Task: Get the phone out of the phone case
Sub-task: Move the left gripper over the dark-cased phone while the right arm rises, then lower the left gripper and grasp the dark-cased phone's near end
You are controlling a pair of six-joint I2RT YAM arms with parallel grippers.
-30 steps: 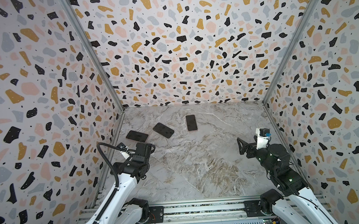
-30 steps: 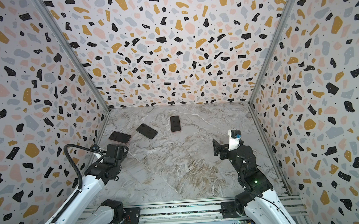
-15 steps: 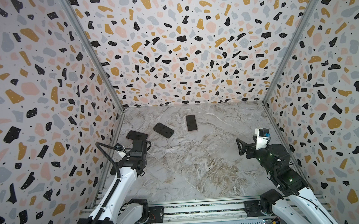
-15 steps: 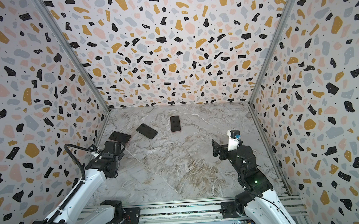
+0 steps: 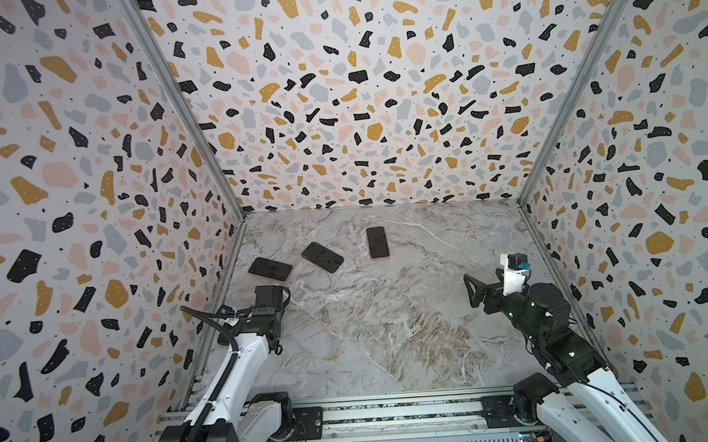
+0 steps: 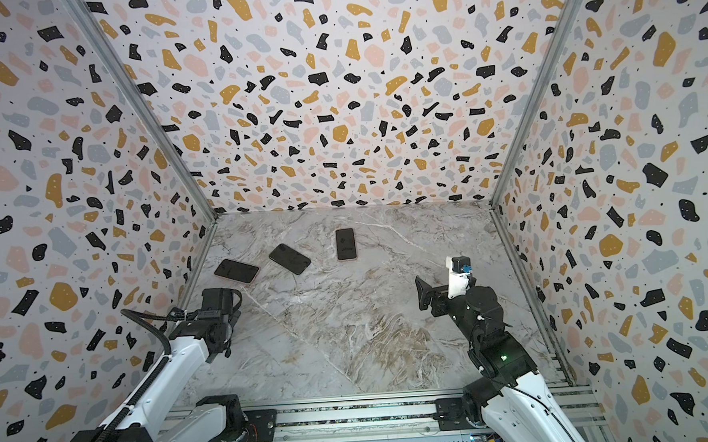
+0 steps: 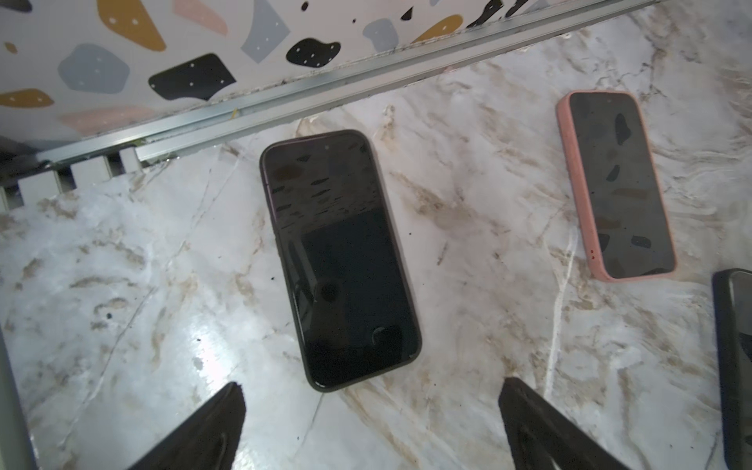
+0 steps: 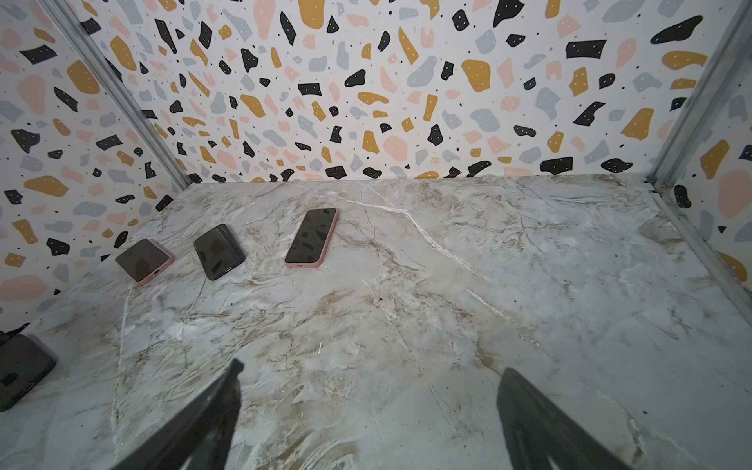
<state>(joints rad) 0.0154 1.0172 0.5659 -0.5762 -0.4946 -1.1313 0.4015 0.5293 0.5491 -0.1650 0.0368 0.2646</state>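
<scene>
1. The black-cased phone [image 7: 339, 260] lies flat and screen up at the near left of the marble table [image 5: 391, 332]. It is close beside the left wall's metal rail [image 7: 285, 93] and nearer than the other phones. The right wrist view catches it only at its edge [image 8: 22, 374].
2. Its long axis runs left to right, a little skewed. The top end, with the front-camera spot, points at the left wall, and the bottom end points toward the table's middle.
3. The left gripper [image 7: 371, 384] hangs at that bottom end with its jaws spread wider than the phone and nothing between them. Neither finger [image 7: 228, 411] touches the phone.
4. In both top views the left arm's black wrist [image 5: 269, 297] covers most of this phone, but a dark end of it shows left of the wrist in the top left view.
5. Just beyond it, apart and roughly parallel, lies the left pink-cased phone [image 7: 616, 185] [image 5: 270, 269], screen up.
6. Right of that one sits a grey-cased phone [image 5: 322, 257] [image 8: 219, 251], set diagonally from far left to near right. Its corner shows at the edge of the left wrist view.
7. Farther right lies the right pink-cased phone [image 5: 377, 242] [image 8: 311, 238], with its long axis running near to far.
8. The right gripper [image 8: 371, 368] [image 5: 472, 291] hangs over bare marble on the right side, well apart from every phone. Its jaws are spread wide and hold nothing.
9. Terrazzo-patterned walls [image 5: 358, 105] close in the left, far and right sides.
</scene>
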